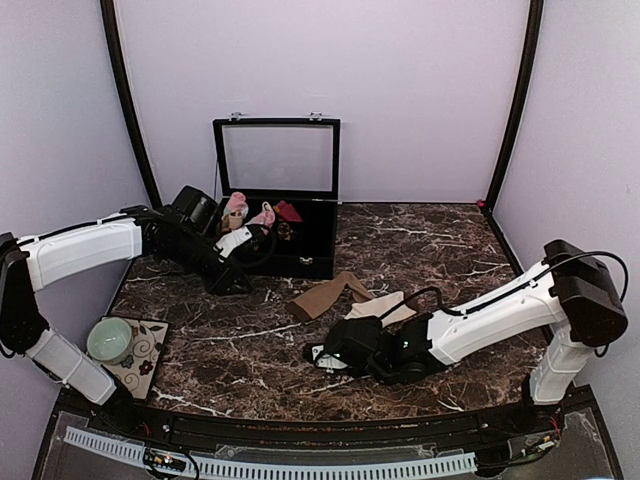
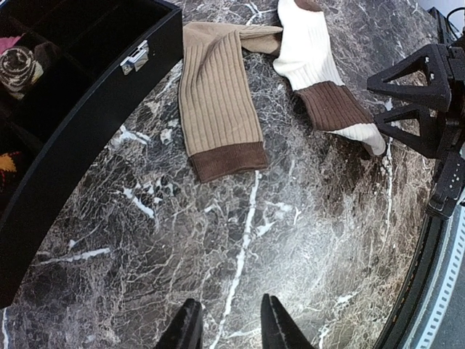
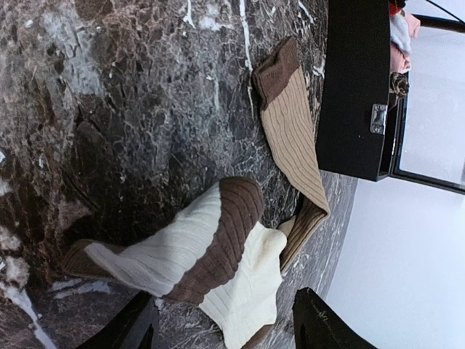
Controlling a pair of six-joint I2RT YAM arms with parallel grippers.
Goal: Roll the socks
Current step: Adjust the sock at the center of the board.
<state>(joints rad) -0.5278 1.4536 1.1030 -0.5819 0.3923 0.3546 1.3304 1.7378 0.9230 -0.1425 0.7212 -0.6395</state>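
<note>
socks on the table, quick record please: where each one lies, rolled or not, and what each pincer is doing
tan sock: flat and unrolled on the marble table, beside the black box
cream sock: unrolled, brown bands, meets the tan sock at one end
left pincer: open, empty, above bare marble
right pincer: open, at the cream sock; contact unclear
rolling: not started on either sock
</note>
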